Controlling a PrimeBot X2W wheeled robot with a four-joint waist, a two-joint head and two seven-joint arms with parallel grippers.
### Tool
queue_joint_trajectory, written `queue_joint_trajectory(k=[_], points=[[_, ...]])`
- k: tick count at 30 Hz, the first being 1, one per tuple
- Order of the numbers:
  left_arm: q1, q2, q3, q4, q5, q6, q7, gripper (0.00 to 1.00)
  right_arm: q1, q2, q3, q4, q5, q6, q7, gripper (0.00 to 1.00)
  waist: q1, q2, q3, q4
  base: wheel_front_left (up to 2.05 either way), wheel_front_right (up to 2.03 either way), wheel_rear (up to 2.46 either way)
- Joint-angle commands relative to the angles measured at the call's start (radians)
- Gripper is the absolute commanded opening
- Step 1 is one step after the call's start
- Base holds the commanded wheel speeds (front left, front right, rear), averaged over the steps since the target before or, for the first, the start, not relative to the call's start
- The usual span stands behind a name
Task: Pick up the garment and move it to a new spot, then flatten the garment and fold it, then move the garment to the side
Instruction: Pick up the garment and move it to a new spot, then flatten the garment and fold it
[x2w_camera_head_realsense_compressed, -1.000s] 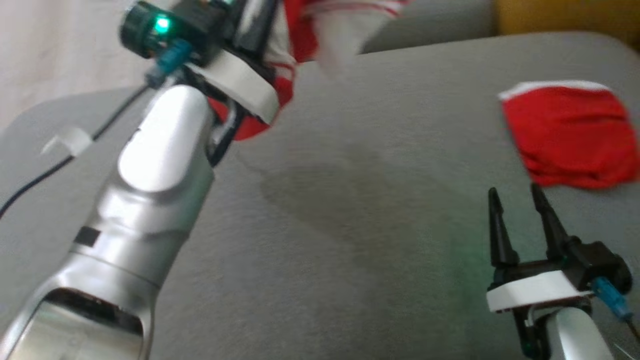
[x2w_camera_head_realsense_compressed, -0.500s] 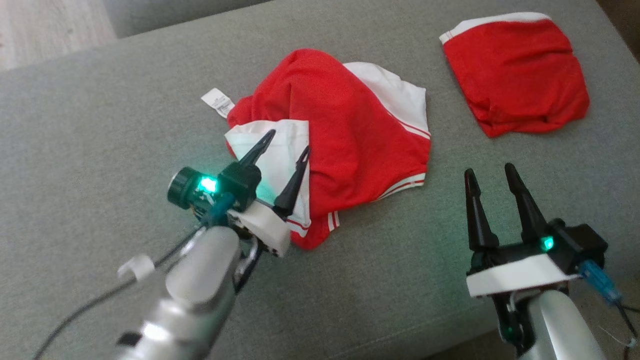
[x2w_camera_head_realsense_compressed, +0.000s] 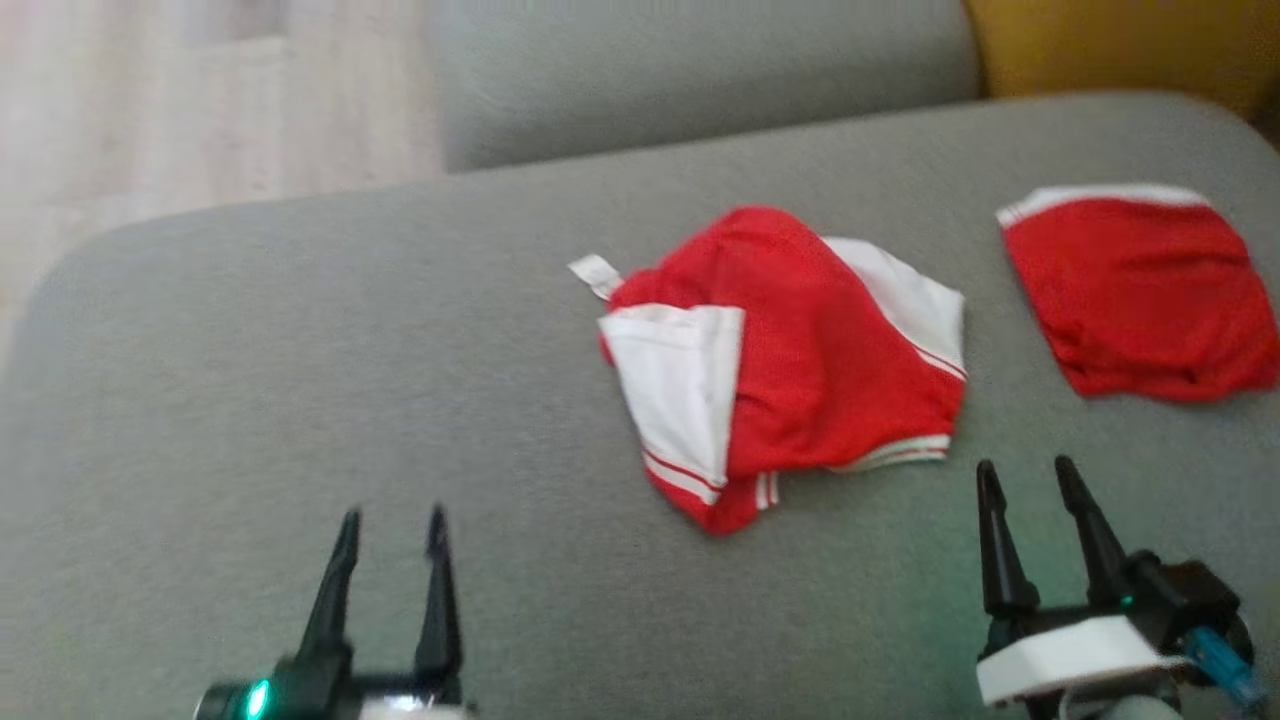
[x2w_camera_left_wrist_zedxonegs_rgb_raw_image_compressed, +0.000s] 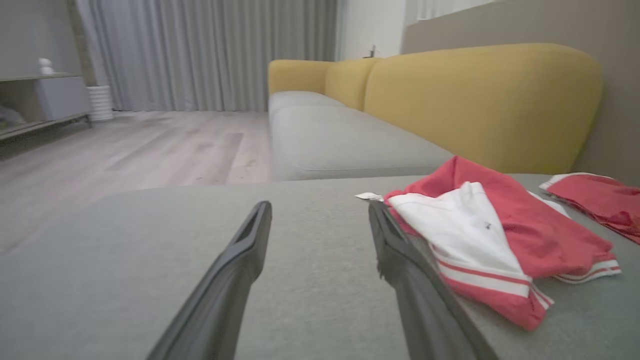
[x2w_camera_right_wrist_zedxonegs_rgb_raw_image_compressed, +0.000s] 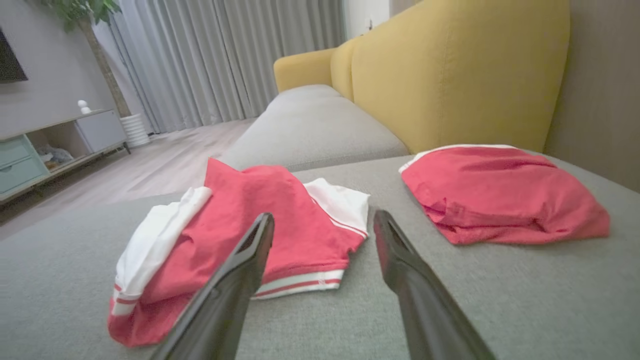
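Observation:
The garment (x2w_camera_head_realsense_compressed: 800, 370), red with white panels and striped hems, lies crumpled on the grey sofa cushion (x2w_camera_head_realsense_compressed: 300, 400), with a white tag sticking out at its upper left. My left gripper (x2w_camera_head_realsense_compressed: 392, 520) stands open at the lower left, well apart from it and empty. In the left wrist view the garment (x2w_camera_left_wrist_zedxonegs_rgb_raw_image_compressed: 500, 240) lies just right of the left gripper (x2w_camera_left_wrist_zedxonegs_rgb_raw_image_compressed: 317, 212). At the lower right my right gripper (x2w_camera_head_realsense_compressed: 1030, 475) is open and empty, just below the garment's hem. The right wrist view puts the garment (x2w_camera_right_wrist_zedxonegs_rgb_raw_image_compressed: 280, 210) right ahead of the right gripper (x2w_camera_right_wrist_zedxonegs_rgb_raw_image_compressed: 324, 217).
A second red cloth piece (x2w_camera_head_realsense_compressed: 1140, 290) lies flatter at the cushion's right, also seen as the red piece (x2w_camera_right_wrist_zedxonegs_rgb_raw_image_compressed: 500, 195). The yellow sofa back (x2w_camera_right_wrist_zedxonegs_rgb_raw_image_compressed: 460, 75) rises behind it. Another grey cushion (x2w_camera_head_realsense_compressed: 700, 80) lies beyond, and wooden floor (x2w_camera_head_realsense_compressed: 150, 120) lies off the left edge.
My left gripper opened and let go of the garment, which now lies on the cushion. The left arm drew back to the lower left. The head camera shifted between frames.

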Motion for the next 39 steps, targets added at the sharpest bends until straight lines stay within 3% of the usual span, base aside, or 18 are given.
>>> queue_joint_trajectory(k=[1, 9, 30, 33, 39], points=[[-0.004, -0.007, 0.044, -0.051, 0.014, 0.001, -0.009, 1.0, 0.003, -0.005, 0.025, -0.03, -0.004, 0.004, -0.004, 1.0, 0.0003, -0.0001, -0.075, 0.076, 0.0, 0.0, 0.0], [0.139, -0.022, 0.091, -0.124, 0.072, -0.006, -0.009, 1.0, 0.091, -0.005, 0.107, -0.047, -0.016, 0.004, -0.004, 1.0, 0.0003, -0.0001, -0.137, 0.106, 0.0, 0.0, 0.0], [0.157, -0.025, 0.07, -0.081, 0.061, -0.009, -0.009, 1.0, 0.124, -0.005, 0.148, -0.065, -0.016, 0.004, -0.004, 1.0, 0.0003, -0.0001, -0.154, 0.089, 0.0, 0.0, 0.0], [0.145, -0.025, 0.039, -0.054, 0.07, -0.029, -0.009, 1.0, 0.124, -0.005, 0.131, -0.062, -0.041, 0.004, -0.004, 1.0, 0.0003, -0.0001, -0.144, 0.081, 0.0, 0.0, 0.0], [0.019, -0.025, -0.108, 0.09, 0.115, -0.118, -0.009, 1.0, 0.09, -0.005, 0.127, -0.067, -0.075, 0.004, -0.004, 1.0, 0.0003, -0.0001, -0.076, 0.02, 0.0, 0.0, 0.0]])
